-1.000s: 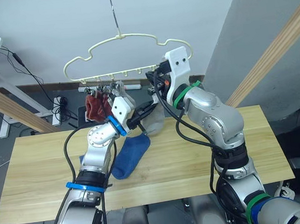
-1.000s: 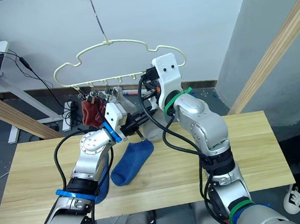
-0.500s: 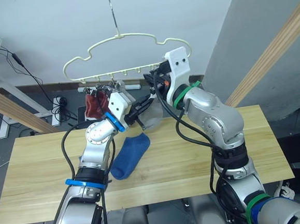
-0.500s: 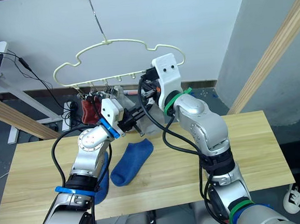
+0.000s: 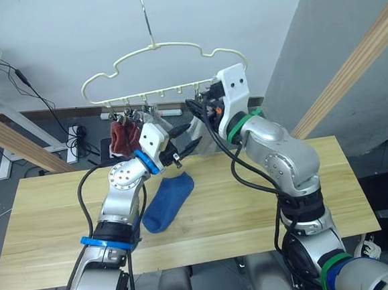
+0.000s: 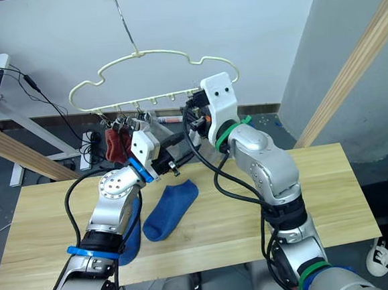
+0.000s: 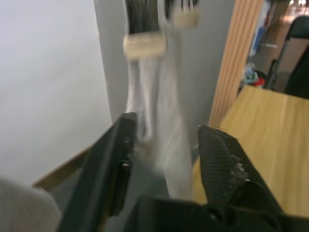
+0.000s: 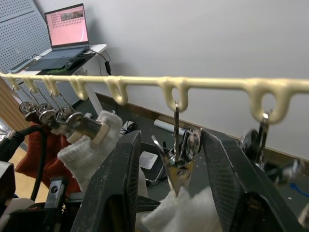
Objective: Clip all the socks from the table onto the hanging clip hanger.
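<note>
Pale tabletop (image 5: 265, 200) carries two blue socks (image 5: 166, 201) below both tools. Left tool (image 5: 183, 139) gapes open beside a grey sock (image 7: 159, 121) hanging clipped. Right tool (image 8: 169, 159) straddles a hanger (image 5: 155, 74) clip, open. Next: fetch blue sock.

Long desk (image 5: 266, 206) of pale wooden planks, grain running lengthwise. One blue sock (image 5: 166, 201) lay flat on it, left of centre, set on a slant with the open cuff toward the far edge and the toe toward the near edge. Second blue sock (image 6: 128, 232) lay just left of the first, mostly hidden behind the left arm, only a blue edge visible; could not tell whether the two touched. Right half of desk bare wood. Desk stood on dark grey floor (image 5: 33, 147), with cables and a power strip (image 5: 79, 137) lying behind its far left corner.
</note>
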You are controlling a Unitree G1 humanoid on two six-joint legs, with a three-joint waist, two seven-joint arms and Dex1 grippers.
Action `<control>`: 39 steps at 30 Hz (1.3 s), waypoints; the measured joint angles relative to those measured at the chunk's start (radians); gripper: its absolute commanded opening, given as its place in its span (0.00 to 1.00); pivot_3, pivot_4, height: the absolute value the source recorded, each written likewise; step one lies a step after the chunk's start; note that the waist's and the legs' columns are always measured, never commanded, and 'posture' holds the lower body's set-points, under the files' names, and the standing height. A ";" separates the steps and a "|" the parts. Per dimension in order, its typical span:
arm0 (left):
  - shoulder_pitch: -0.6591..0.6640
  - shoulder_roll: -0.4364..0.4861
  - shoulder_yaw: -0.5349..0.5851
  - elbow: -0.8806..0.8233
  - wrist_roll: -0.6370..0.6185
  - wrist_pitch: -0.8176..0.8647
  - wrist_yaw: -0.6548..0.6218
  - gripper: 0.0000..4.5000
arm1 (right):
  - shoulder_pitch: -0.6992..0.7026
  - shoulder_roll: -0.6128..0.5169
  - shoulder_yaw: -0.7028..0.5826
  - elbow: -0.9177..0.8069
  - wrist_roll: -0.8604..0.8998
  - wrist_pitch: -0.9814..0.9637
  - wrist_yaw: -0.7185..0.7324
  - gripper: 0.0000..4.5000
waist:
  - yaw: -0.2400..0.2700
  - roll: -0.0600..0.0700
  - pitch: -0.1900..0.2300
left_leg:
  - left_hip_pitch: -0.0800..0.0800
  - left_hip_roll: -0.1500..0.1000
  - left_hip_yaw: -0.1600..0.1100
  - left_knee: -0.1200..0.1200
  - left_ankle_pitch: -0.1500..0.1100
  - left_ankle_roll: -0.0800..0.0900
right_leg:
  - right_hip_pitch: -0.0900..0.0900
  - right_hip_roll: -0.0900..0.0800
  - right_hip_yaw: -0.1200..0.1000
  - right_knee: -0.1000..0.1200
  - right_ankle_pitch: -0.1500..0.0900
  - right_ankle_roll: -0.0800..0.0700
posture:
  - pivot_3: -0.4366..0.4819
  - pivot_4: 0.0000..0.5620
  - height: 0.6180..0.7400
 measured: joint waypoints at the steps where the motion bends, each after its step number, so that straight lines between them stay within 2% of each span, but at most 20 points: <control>1: 0.012 0.006 0.000 -0.016 -0.010 0.020 -0.010 0.48 | 0.002 -0.010 0.000 -0.014 0.004 0.007 0.005 0.45 | 0.000 0.000 0.000 | 0.000 0.000 0.000 0.000 0.000 0.000 | 0.000 0.000 0.000 0.000 0.000 0.000 | 0.32 0.56 0.85; 7: 0.096 0.087 0.003 -0.172 -0.090 0.181 -0.085 0.48 | 0.051 -0.115 0.004 -0.153 0.032 0.074 0.049 0.45 | 0.000 0.000 0.000 | 0.000 0.000 -0.001 0.000 0.000 0.000 | 0.000 0.000 0.000 0.000 0.000 0.000 | 0.31 0.55 0.85; 14: 0.156 0.235 0.048 -0.352 -0.238 0.400 -0.207 0.48 | 0.172 -0.215 0.012 -0.329 0.048 0.110 0.071 0.45 | 0.000 0.000 0.000 | 0.000 0.001 -0.001 0.000 0.000 0.000 | 0.000 0.000 0.000 0.000 -0.003 0.005 | 0.32 0.52 0.85; 17: 0.164 0.291 0.086 -0.400 -0.294 0.475 -0.239 0.48 | 0.237 -0.236 0.021 -0.351 0.037 0.098 0.055 0.45 | 0.000 0.000 0.000 | 0.000 0.000 0.000 0.000 0.000 0.000 | 0.000 0.000 0.000 0.000 -0.003 0.005 | 0.33 0.51 0.85; 20: 0.179 0.309 0.115 -0.446 -0.325 0.511 -0.248 0.48 | 0.285 -0.272 0.041 -0.354 0.013 0.035 0.058 0.45 | 0.001 0.000 0.000 | 0.000 0.000 0.001 0.000 0.000 0.000 | 0.000 0.000 0.001 -0.001 -0.003 0.005 | 0.34 0.50 0.85; 26: 0.195 0.304 0.131 -0.479 -0.337 0.545 -0.214 0.48 | 0.293 -0.276 0.038 -0.332 0.008 -0.055 0.080 0.45 | 0.005 -0.001 0.000 | 0.000 0.001 0.001 0.001 0.000 0.000 | 0.000 0.001 0.001 -0.001 -0.003 0.005 | 0.34 0.49 0.85; 39: 0.080 0.285 0.147 -0.528 -0.382 0.627 -0.166 0.48 | 0.101 -0.147 0.046 -0.034 -0.064 -0.147 0.007 0.45 | 0.017 -0.001 -0.001 | 0.000 0.000 0.001 0.001 0.000 0.000 | 0.000 0.000 0.001 0.000 0.000 0.000 | 0.36 0.48 0.85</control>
